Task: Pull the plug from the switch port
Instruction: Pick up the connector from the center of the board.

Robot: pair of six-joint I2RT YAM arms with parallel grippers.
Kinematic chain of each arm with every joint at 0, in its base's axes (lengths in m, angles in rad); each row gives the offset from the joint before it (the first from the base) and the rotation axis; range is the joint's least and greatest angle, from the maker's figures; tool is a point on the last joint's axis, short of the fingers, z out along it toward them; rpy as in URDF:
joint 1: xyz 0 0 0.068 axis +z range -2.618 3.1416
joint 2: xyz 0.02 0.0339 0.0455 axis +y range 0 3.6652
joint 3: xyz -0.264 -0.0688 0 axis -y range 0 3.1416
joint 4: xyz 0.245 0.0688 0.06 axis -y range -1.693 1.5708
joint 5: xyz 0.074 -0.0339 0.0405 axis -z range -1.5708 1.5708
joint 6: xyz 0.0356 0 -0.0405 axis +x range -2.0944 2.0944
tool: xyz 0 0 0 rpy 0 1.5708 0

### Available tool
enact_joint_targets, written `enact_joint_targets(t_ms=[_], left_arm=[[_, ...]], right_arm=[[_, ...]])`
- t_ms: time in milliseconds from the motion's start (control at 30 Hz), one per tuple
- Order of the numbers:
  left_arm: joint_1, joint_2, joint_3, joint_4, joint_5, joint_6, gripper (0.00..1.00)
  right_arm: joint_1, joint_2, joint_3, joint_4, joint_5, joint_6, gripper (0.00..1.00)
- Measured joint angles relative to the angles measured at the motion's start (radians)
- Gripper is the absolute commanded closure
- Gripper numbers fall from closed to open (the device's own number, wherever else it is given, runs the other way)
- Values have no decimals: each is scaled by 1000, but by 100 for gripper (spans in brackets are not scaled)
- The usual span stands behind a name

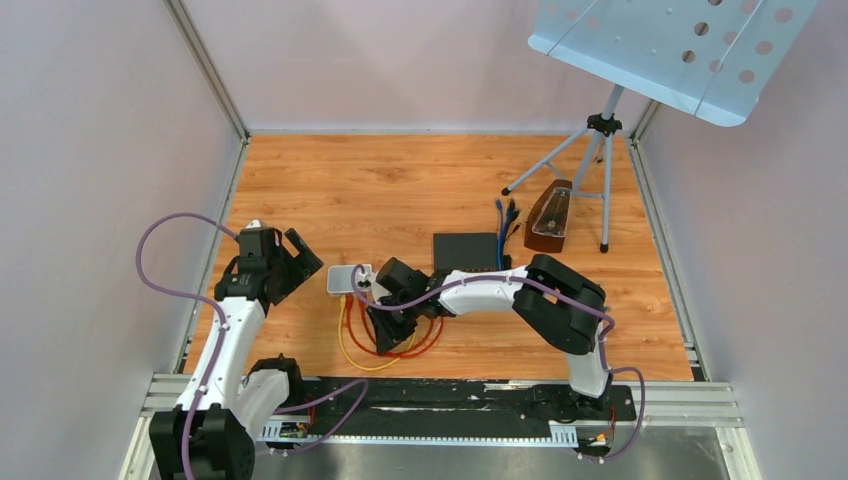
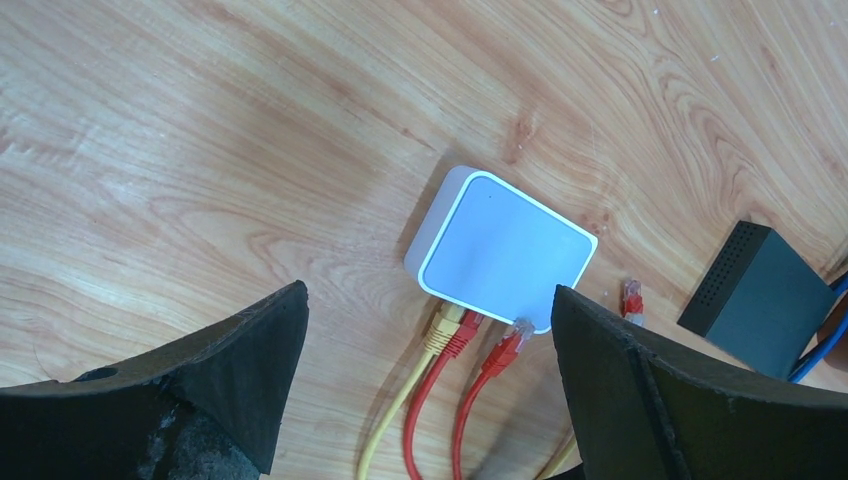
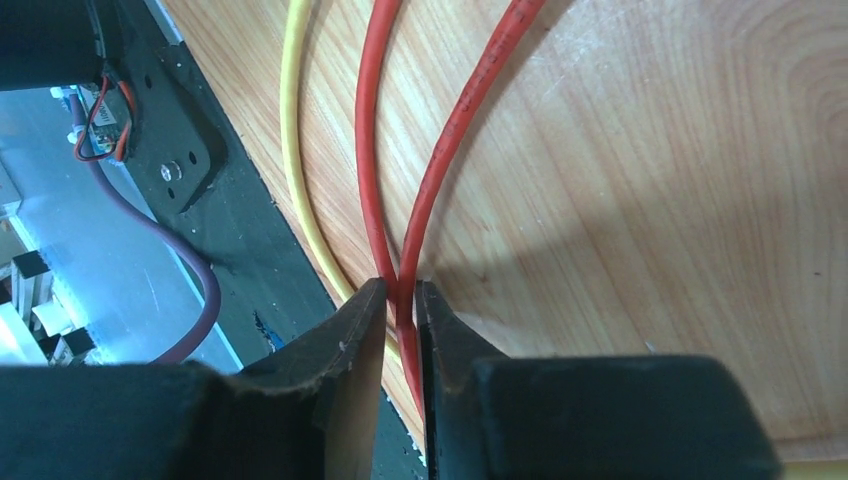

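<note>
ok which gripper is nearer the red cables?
Right. The right gripper is shut on a red cable where two cross. The left gripper hovers open beside the white box they plug into, touching no cable.

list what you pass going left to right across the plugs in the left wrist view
yellow plug → red plug → second red plug → loose red plug → black vented box → blue cable

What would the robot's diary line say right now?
left gripper: open near white switch | right gripper: shut on red cable | plugs: two seated
</note>
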Motion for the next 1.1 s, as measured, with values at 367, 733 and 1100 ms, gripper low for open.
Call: enact_joint_targets(t_ms=[367, 733, 1100], left_arm=[[2, 5, 0, -3, -1, 0, 1], [8, 23, 0, -2, 0, 0, 0], [16, 23, 0, -2, 0, 2, 0]], right_arm=[[2, -75, 0, -25, 61, 0, 100], [-22, -212, 44, -84, 111, -6, 100], [-38, -318, 165, -130, 194, -53, 100]])
